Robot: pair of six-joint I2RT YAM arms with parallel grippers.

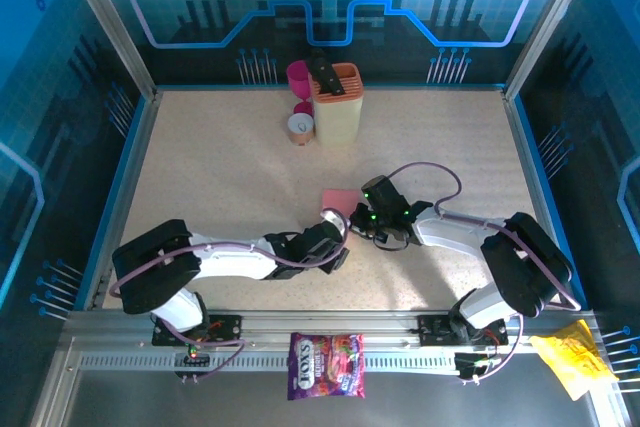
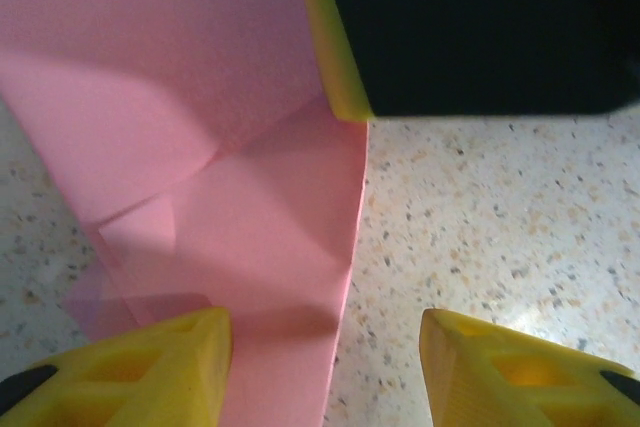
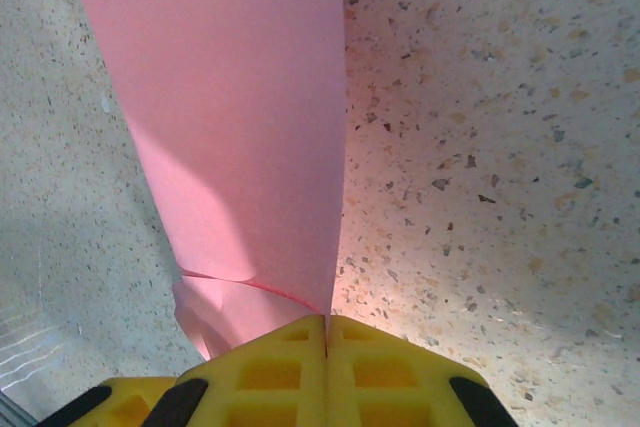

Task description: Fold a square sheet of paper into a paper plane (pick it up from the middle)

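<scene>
One pink sheet (image 1: 338, 199), two grippers (image 2: 322, 327) (image 3: 326, 327) (yellow-fingered)

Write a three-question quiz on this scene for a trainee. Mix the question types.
1. True or false: the right gripper has its fingers shut on the pink paper sheet.
2. Fill in: the left gripper has its fingers ____, one on each side of the sheet's edge.
3. Where does the purple candy bag lie? A) on the metal frame at the near edge; B) on the pink sheet; C) in the right gripper.
Key: 1 true; 2 open; 3 A.
</scene>
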